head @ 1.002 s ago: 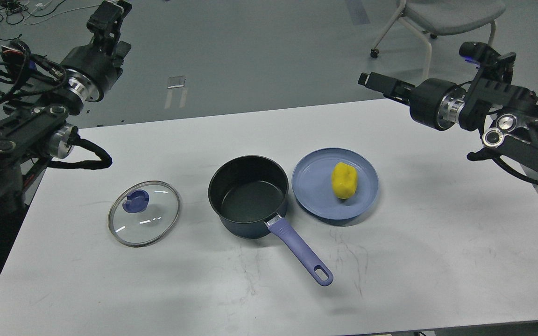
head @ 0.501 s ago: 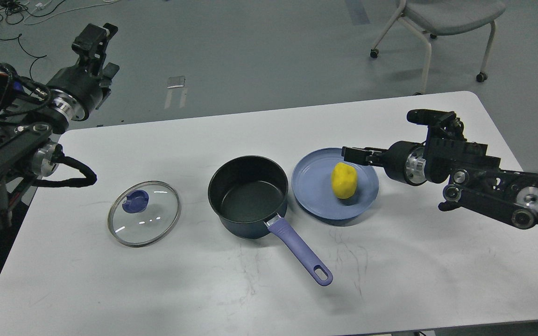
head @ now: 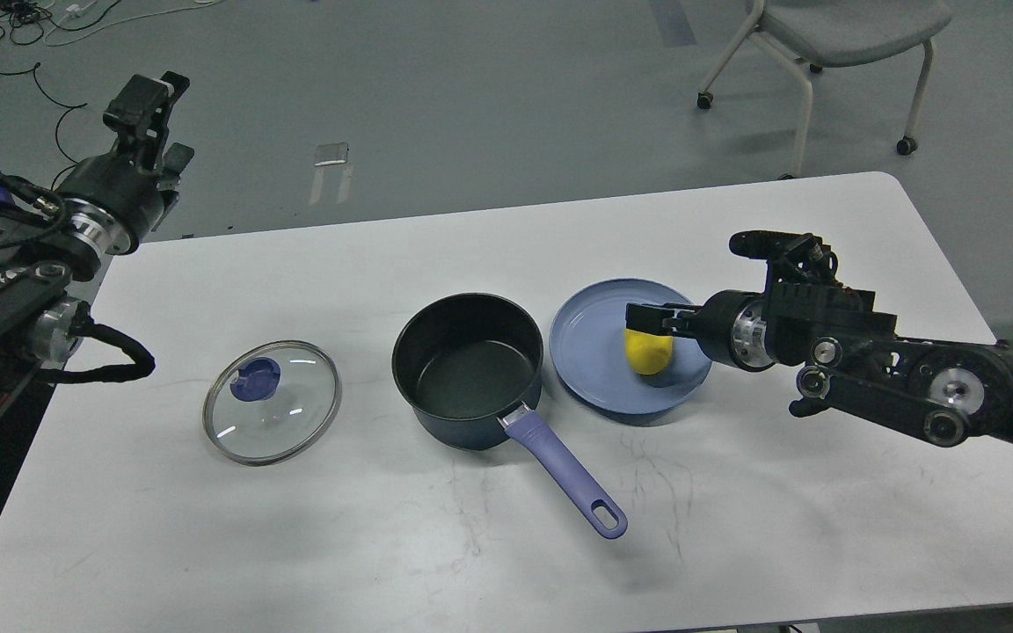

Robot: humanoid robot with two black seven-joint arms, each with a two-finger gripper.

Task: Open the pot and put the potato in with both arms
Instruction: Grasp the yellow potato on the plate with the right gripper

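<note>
White tabletop (head: 735,527) fills most of the frame. Nearest, centre-low: the pot's purple handle (head: 564,475) runs toward lower right, its end w/ a hanging hole. Pot (head: 469,369) sits centre frame, dark inside, uncovered. Glass lid (head: 271,401) lies flat on the tabletop left of the pot, apart from it, blue knob (head: 256,380) off-centre toward upper left. Blue plate (head: 603,369) just right of the pot, rims nearly touching. Yellow potato (head: 647,352) rests on the plate, right of its middle.

Right arm comes in from the right edge, low over the tabletop; right claw (head: 647,318) is at the potato's upper part, dark fingers over its top. Can't tell if they're apart or clamped on it.

Left claw (head: 144,97) is upper left of frame, raised beyond the tabletop's far-left corner, holding nothing; seen small and dark, its fingers apart.

Far bkgd, upper right: grey chair (head: 832,35) on castors on the floor.
</note>
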